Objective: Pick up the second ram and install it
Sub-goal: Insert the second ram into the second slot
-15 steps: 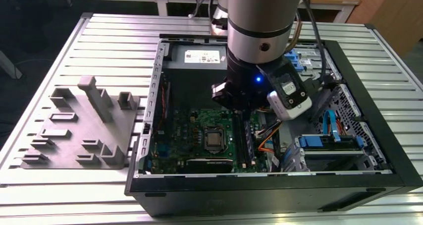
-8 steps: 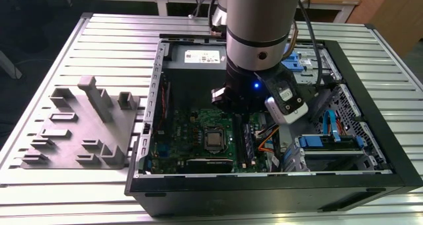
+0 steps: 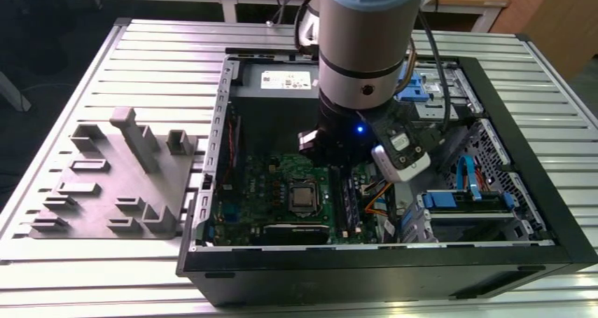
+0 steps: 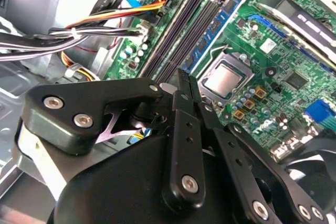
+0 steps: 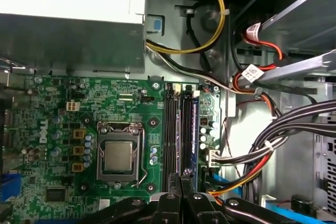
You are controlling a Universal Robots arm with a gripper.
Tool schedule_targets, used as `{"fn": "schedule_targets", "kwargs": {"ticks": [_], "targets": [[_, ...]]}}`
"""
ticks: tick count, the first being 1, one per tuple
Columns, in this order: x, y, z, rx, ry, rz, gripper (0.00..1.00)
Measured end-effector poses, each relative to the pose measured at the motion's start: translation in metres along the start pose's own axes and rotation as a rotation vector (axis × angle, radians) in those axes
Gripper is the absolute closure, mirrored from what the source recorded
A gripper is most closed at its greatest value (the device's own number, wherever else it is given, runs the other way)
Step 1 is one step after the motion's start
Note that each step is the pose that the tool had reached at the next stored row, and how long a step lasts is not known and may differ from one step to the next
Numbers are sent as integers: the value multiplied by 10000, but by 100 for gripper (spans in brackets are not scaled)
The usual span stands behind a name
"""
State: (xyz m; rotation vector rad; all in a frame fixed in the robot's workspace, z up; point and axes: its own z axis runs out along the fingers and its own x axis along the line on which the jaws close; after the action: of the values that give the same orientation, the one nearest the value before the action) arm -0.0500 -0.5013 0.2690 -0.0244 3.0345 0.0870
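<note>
The table (image 3: 159,59) is made of long silver slats with thin gaps between them. Two things sit right on it. A big black computer case (image 3: 374,272) lies on its side with its open face up. It takes up the middle and the exterior view's right. A grey tray (image 3: 103,192) lies flat just beside the case, on the exterior view's left. I cannot tell if the two touch. Grey blocks (image 3: 131,132), some tall and some short, stand up from the tray.
</note>
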Motion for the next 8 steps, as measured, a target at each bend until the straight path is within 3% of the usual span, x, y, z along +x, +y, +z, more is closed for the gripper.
{"fn": "schedule_targets", "kwargs": {"ticks": [5,8], "targets": [[8,-4,79,-4,-1,0,92],[9,-5,81,-5,0,1,92]]}}
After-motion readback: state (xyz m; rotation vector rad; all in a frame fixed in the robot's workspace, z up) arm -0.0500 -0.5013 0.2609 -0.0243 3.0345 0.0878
